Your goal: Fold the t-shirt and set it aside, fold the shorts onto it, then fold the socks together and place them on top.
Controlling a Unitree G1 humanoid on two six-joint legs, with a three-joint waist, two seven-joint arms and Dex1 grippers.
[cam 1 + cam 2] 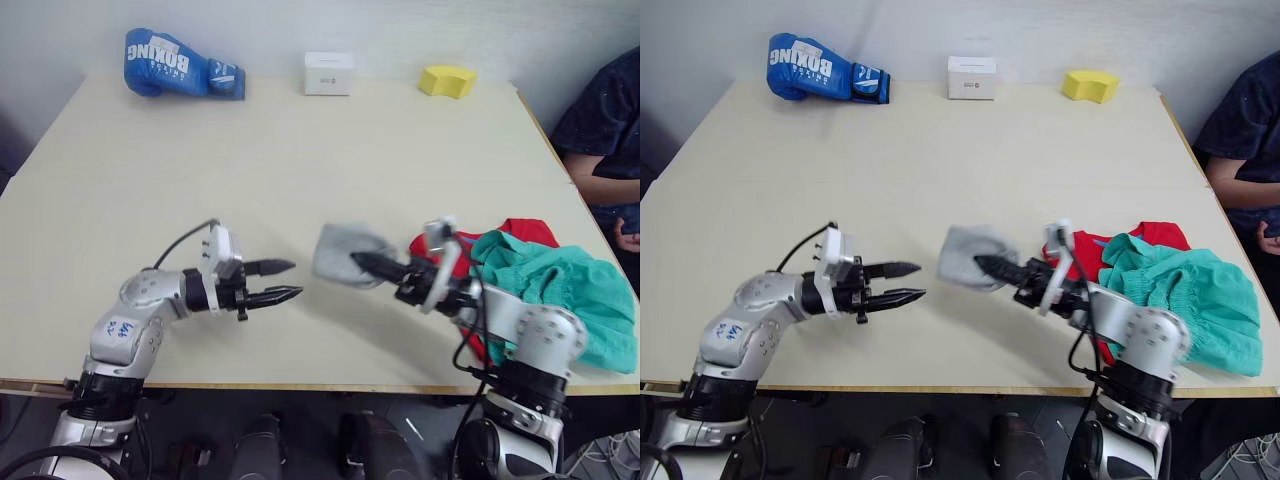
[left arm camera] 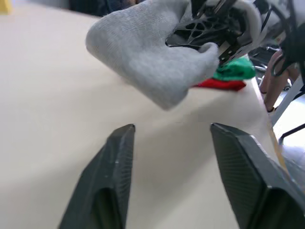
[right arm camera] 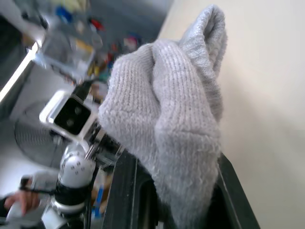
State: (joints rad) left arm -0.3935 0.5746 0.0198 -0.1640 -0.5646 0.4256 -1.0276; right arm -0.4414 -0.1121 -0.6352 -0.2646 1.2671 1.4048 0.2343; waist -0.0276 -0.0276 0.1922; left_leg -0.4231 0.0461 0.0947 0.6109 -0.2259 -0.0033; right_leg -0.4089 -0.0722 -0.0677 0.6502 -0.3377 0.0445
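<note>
Soft, even daylight is washing the pale worktop [image 1: 300,180], leaving only faint shadows under the arms. The grey socks [image 1: 345,257] are smearing slightly with motion blur in the head views. In the wrist views, the background is falling out of focus and the near fingers [image 2: 112,181] are looming dark.

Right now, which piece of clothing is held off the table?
The grey socks, clamped in the right tool; the red t-shirt and teal shorts lie heaped on the table.

A blue boxing glove [image 1: 183,64], white box [image 1: 328,73] and yellow block [image 1: 447,80] line the table's [image 1: 300,170] far edge.
</note>
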